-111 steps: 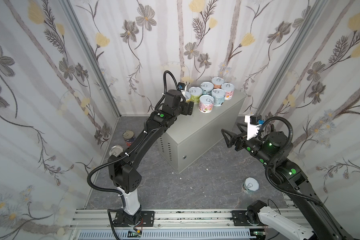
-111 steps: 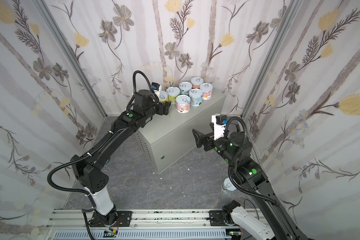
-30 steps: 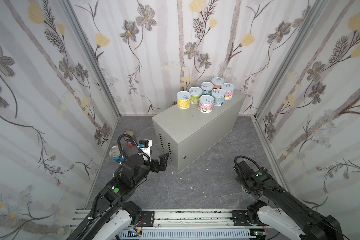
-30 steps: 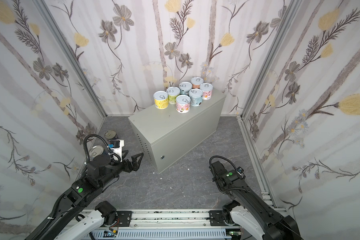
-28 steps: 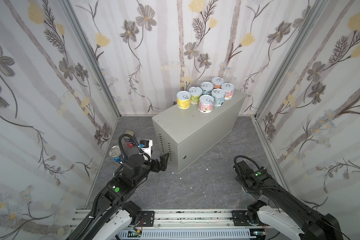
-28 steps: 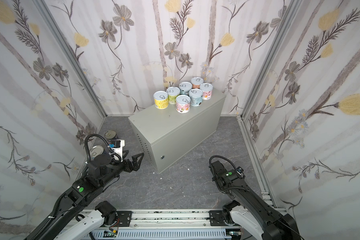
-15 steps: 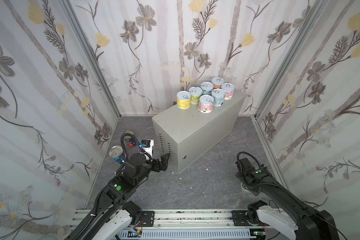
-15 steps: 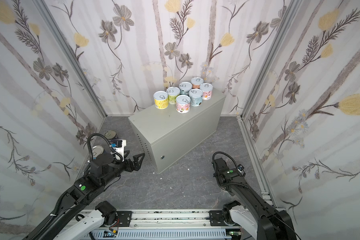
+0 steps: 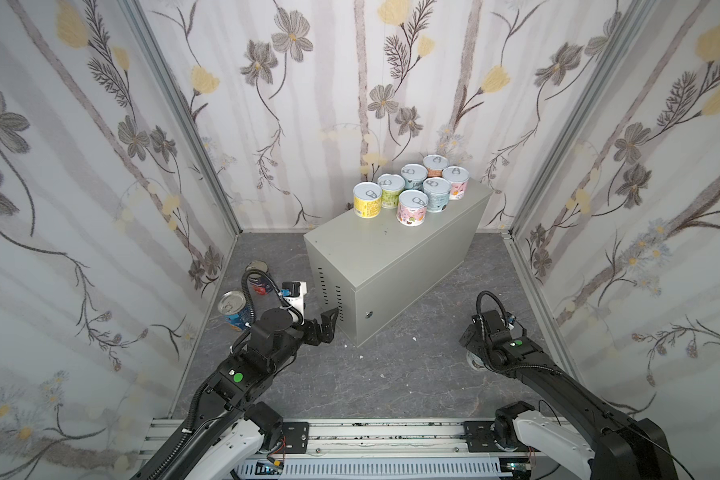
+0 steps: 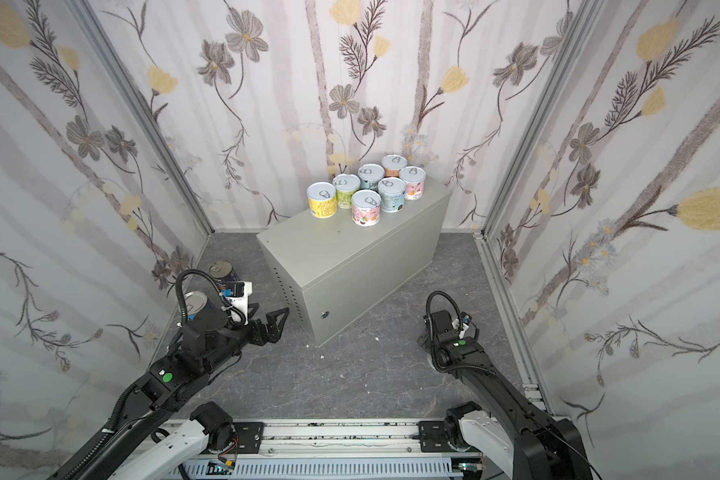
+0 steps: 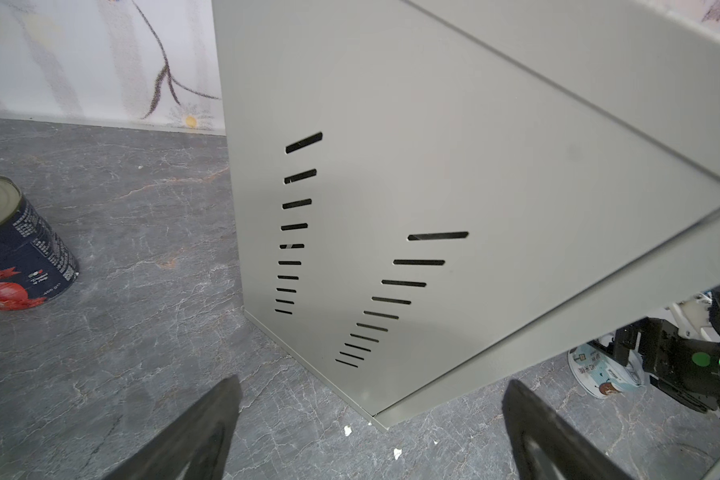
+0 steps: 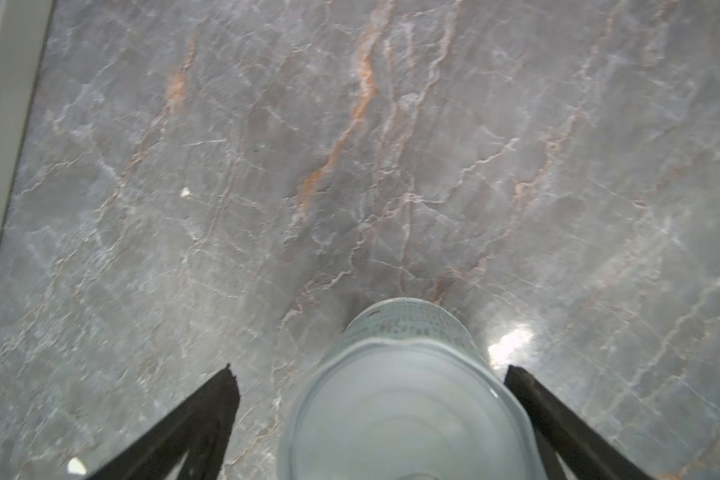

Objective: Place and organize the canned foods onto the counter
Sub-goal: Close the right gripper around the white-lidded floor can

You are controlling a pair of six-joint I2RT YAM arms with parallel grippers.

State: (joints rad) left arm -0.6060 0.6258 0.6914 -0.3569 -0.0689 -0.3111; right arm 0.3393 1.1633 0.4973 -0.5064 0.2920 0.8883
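Right wrist view: short can [image 12: 408,399] on floor [image 12: 350,166] near worktop [image 9: 383,249], between right jaws, spread apart, likely for pickup. Seven cans [image 9: 412,208] grouped at worktop's far end, leaving room. Left jaws apart, empty.

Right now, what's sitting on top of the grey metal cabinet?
Seven short cans with white pull-tab lids stand clustered at the far end of the cabinet; the rest of its top looks bare. The strip behind them is hidden.

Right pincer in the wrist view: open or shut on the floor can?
Open. The right pincer straddles the pale short can standing on the floor, and a clear gap shows on one side of the can.
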